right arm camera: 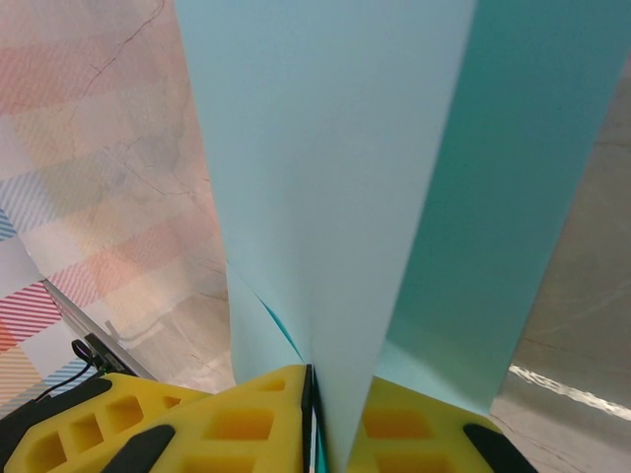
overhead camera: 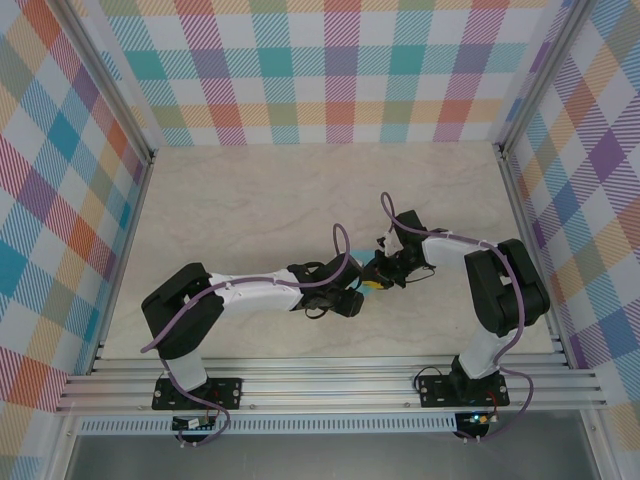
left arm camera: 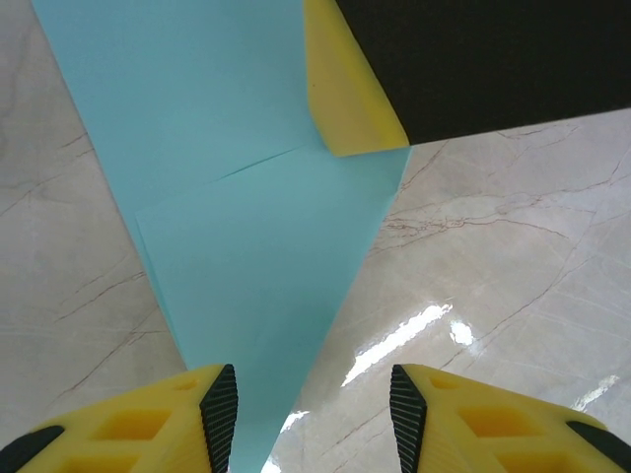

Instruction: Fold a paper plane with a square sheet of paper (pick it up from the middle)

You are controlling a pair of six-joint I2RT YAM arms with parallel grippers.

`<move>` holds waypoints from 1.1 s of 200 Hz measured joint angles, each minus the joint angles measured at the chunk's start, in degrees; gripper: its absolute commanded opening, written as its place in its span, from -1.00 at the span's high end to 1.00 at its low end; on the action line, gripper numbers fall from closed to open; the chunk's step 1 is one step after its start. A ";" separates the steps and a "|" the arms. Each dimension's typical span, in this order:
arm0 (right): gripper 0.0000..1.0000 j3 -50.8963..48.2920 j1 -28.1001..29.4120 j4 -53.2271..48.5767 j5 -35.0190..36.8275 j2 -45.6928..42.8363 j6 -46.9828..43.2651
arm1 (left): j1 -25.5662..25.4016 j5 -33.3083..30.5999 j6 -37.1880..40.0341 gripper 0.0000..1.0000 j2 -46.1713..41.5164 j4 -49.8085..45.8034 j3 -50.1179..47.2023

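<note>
Both arms are bent in toward the middle of the worktop (overhead camera: 250,210), hands nose to nose. The plane (left arm camera: 246,197) sits right there between them, just a sliver of cyan from overhead.

Right hand (right arm camera: 312,394) has it: the two yellow fingers are pressed together with the paper's edge clamped in the seam. From that wrist camera the folded paper rises straight up out of the grip, a pale face on the left and a darker teal flap on the right.

Over to the left wrist camera. The plane tapers from a broad band at the top down to a narrow tip at the bottom, with a crease line running across it partway down. One yellow finger (left arm camera: 345,94) of the right hand sits at the plane's right edge near the top, black housing behind it.

Left hand (left arm camera: 313,406) is spread, with a plain gap between its dark pads. The plane's tip comes down into that gap, close against the pad (left arm camera: 219,409) at the left of that view. The other pad stands apart from the paper, bare marble showing between them, so there's no pinch from the left that I can see.

Plaid walls (overhead camera: 340,70) ring the worktop on three sides, and an aluminium rail (overhead camera: 330,385) carries both bases at the near edge.
</note>
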 measured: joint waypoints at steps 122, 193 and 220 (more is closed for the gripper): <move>0.72 0.00 0.00 0.00 0.44 0.00 0.02 | -1.09 -0.42 0.24 0.04 0.50 0.00 0.00; 0.72 0.00 -0.02 -0.15 0.63 0.00 0.00 | -1.09 -0.61 0.48 0.04 0.90 0.02 0.00; 0.72 0.00 0.00 -0.15 0.66 0.00 0.02 | -1.09 -0.87 0.50 0.04 1.60 0.02 0.00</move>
